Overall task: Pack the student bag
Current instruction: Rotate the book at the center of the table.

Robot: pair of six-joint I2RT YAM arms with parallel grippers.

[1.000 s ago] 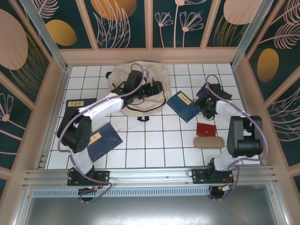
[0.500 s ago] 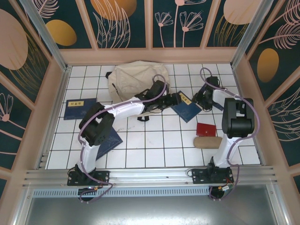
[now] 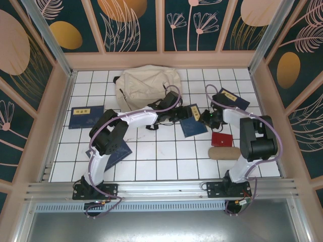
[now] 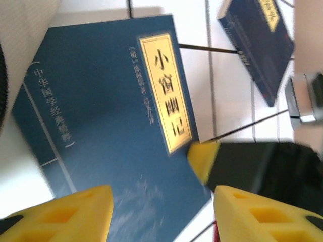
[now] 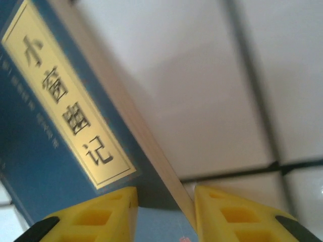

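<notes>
Where the left arm's forearm crosses it, we lose the near edge of the bag [image 3: 144, 83], and we cannot tell whether its zipper is open. The near book [image 3: 120, 150] is half covered by that arm's elbow. The wrist views are blurred, and each cuts off the middle book [image 4: 101, 131] at the frame. We count four navy books on the tabletop [image 3: 166, 161]: the near book, the left book [image 3: 86, 116] by the left edge, the middle book, and the far book [image 3: 233, 99] toward the far right corner. There are also one red flat piece [image 3: 222, 138] and one tan case [image 3: 223, 153], close together near the right edge. The single bag lies at the far edge, left of middle. The left arm rises from the near edge, bends sharply at the elbow and stretches rightward, so the left gripper [image 4: 161, 212] hangs over the middle book with its fingers partly open, holding nothing. The right arm rises from the near edge, folds over and reaches leftward. The right gripper [image 5: 165, 212] sits low at the middle book's right edge, its fingers apart, one over the cover and one over bare tile, clamping nothing.
</notes>
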